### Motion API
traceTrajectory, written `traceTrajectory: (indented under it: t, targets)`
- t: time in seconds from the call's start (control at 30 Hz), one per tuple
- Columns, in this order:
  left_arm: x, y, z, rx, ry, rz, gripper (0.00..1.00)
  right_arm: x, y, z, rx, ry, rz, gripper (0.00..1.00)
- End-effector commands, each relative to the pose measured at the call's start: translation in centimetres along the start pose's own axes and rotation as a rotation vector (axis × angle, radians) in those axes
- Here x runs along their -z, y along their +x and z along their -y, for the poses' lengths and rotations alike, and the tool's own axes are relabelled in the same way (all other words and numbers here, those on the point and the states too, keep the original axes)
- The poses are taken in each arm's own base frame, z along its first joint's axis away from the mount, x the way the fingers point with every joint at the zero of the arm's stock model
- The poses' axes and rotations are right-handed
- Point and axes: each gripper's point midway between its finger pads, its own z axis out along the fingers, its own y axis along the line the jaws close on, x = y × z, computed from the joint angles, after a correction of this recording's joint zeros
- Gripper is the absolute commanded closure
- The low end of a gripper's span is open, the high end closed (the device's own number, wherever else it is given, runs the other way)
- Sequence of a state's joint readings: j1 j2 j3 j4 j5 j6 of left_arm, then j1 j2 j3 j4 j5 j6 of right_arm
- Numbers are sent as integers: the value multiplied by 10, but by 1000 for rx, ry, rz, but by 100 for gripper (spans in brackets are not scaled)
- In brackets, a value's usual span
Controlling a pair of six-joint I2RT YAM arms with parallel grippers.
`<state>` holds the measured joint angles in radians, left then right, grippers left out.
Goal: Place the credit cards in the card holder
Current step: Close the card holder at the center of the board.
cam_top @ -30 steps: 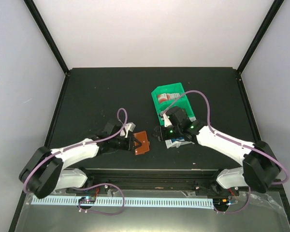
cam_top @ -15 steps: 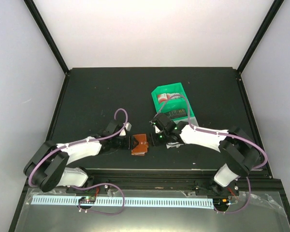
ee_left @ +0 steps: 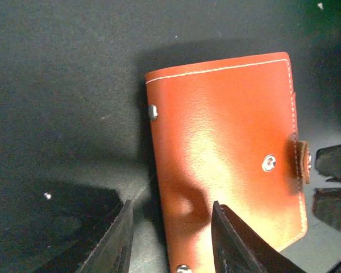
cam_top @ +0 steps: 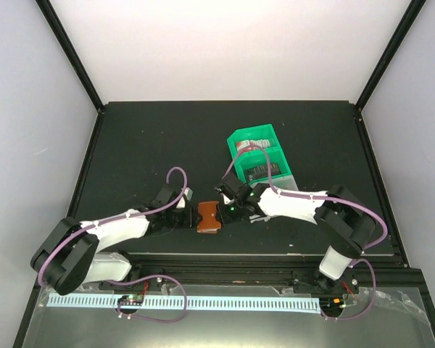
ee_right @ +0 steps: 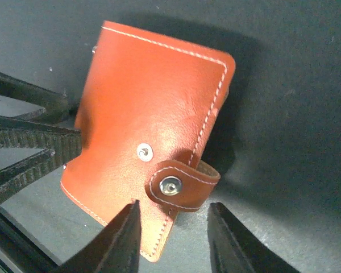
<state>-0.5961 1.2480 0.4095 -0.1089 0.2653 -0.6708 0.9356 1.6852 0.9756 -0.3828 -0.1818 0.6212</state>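
- Brown leather card holder (cam_top: 209, 216) lies flat and closed on the black table (cam_top: 145, 145), near the front edge, between the two arms
- Snap tab (ee_right: 179, 185) is wrapped over the holder's edge but not fastened; its bare stud sits just beside it on the cover
- Left gripper (ee_left: 171, 205) is open: its two fingers stand apart, and the holder's long edge on the side opposite the tab runs into the gap between them
- Neither left finger (ee_left: 116, 242) presses on the leather; the cover faces the left wrist camera square on
- Right gripper (ee_right: 174, 203) is open: its fingers are spread, with the tab just ahead of the gap and the holder's near corner between the tips
- In the right wrist view the left gripper's dark fingers show at the holder's far side
- Green tray (cam_top: 272, 132) stands behind the right arm, well apart from the holder
- Credit cards (cam_top: 251, 148) show in the tray's compartments; their exact count cannot be told
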Motion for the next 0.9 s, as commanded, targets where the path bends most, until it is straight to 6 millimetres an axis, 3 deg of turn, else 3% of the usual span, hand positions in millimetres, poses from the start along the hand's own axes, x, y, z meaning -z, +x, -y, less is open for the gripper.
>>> traceTrajectory:
  t: [0.0,0.2,0.43,0.57,0.73,0.87]
  targets:
    - [-5,7,9,47,48,-29,62,-3,5,-5,-11,8,-23,68]
    - [-10,20,14,93,81,-44,66,-5,25,-7,-22,-31,-72,85]
    - [-14,36,27,137,133,-49,73,-7,34,-16,-8,-94,-112,88]
    - [-17,44,23,166,99,-32,77,12,22,5,9,59,-55,84]
    - [-19,52,21,239,88,-11,77,45,6,30,5,248,33,70]
    - [-21,53,25,296,111,15,76,51,0,36,7,308,50,61]
